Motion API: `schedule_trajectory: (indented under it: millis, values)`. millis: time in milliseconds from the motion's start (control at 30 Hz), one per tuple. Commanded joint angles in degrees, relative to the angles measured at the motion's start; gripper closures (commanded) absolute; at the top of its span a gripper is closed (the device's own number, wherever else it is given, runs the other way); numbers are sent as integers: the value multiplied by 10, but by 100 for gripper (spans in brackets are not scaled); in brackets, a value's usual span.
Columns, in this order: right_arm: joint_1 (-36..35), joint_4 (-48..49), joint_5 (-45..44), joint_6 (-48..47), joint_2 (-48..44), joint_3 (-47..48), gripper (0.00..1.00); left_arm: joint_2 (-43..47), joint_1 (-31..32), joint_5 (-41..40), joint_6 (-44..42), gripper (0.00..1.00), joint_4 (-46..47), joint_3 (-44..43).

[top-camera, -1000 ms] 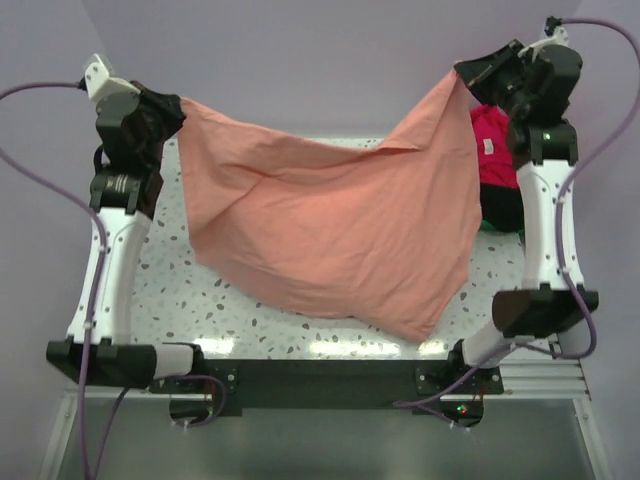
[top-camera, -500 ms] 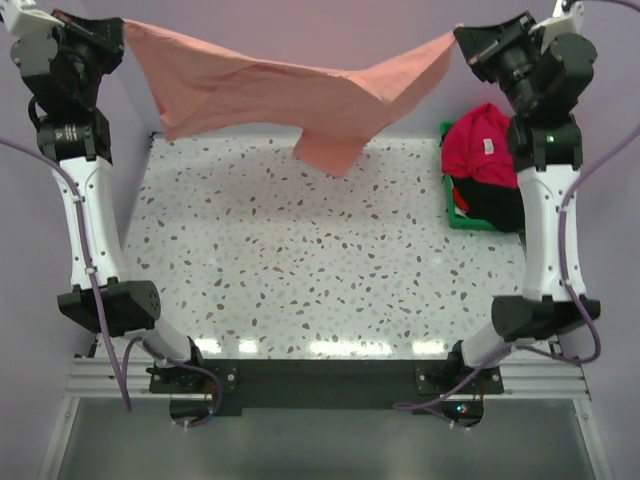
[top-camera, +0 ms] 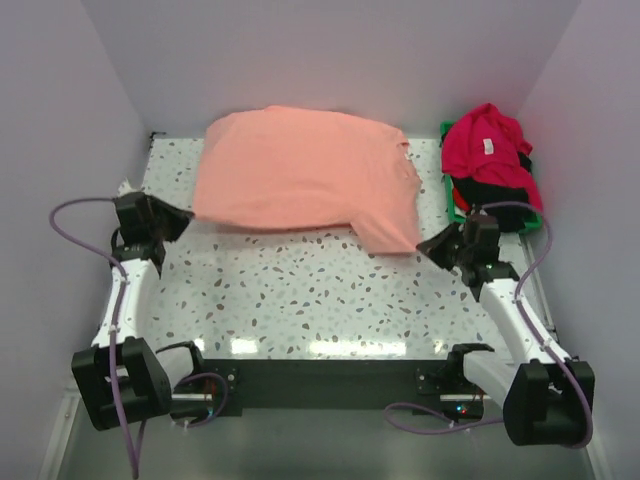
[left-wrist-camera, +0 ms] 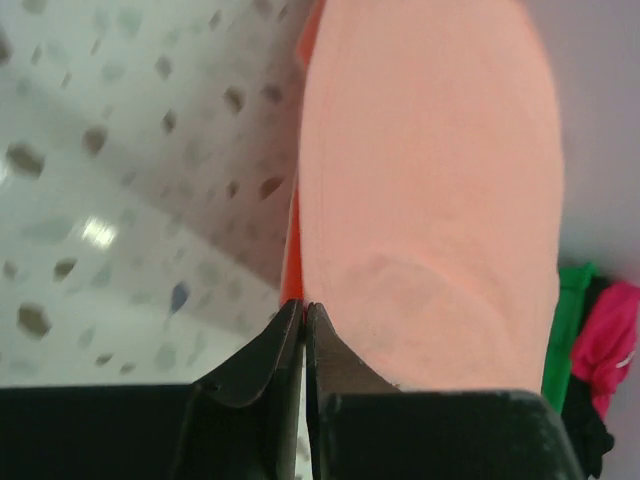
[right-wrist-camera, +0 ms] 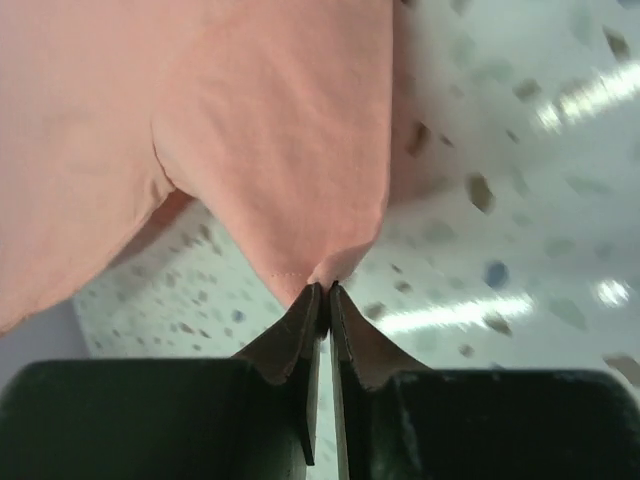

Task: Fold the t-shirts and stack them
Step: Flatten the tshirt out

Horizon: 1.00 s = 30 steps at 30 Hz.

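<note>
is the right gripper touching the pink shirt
Touching. In the right wrist view, a corner of the salmon-pink t-shirt runs into the tips of the right gripper, pinched between its shut fingers.

Salmon-pink shirt (top-camera: pixel 300 170); crimson shirt (top-camera: pixel 468 152), white label (top-camera: pixel 488 146); black shirt (top-camera: pixel 492 192); green bin (top-camera: pixel 453 212); white table (top-camera: pixel 300 295), dark speckles; lilac walls (top-camera: pixel 320 60).

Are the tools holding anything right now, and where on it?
Both pinch the salmon-pink t-shirt: left tool its near-left edge, right tool its near-right corner.
</note>
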<state>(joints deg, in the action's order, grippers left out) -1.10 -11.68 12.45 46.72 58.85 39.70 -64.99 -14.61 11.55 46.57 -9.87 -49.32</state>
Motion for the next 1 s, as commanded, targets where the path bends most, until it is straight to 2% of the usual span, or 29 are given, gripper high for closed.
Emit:
schedule_trajectory:
  millis: [0, 33, 67, 100, 133, 200, 233, 267, 333, 367, 500, 667, 767, 833, 967]
  values:
    - [1, 20, -20, -3, -41, -80, 88, 43, -1, -22, 9, 89, 10, 110]
    - [1, 21, -19, -7, -37, -105, 80, 45, -2, -26, 9, 80, 8, 129]
    - [1, 19, -11, -12, -33, -113, 76, 46, -2, -24, 9, 74, 6, 160]
    - [1, 7, -10, -17, -30, -117, 73, 50, -2, -23, 10, 61, 4, 172]
    - [2, -2, -9, -29, -30, -118, 67, 57, -1, -26, 11, 54, -1, 183]
    - [1, -22, -14, -36, -43, -118, 59, 75, -2, -38, 11, 44, -20, 207]
    - [1, -43, -21, -45, -52, -114, 49, 99, -1, -63, 15, 37, -32, 213]
    - [1, -57, -29, -49, -76, -111, 45, 110, -2, -74, 16, 34, -52, 220]
    - [2, -90, -53, -57, -101, -102, 35, 138, -2, -96, 19, 33, -72, 225]
    - [1, -98, -59, -59, -123, -99, 34, 146, -1, -100, 21, 33, -88, 230]
    - [1, -143, -84, -73, -151, -81, 33, 194, 6, -114, 36, 35, -129, 253]
    - [2, -159, -108, -88, -155, -61, 33, 232, 77, -169, 97, 36, -147, 259]
    - [1, -148, -89, -93, -138, -54, 33, 192, 87, -182, 104, 36, -119, 245]
    - [2, -140, -84, -99, -122, -48, 33, 135, 88, -176, 103, 36, -90, 217]
    - [0, -119, -79, -107, -96, -43, 33, 46, 98, -160, 101, 47, -22, 163]
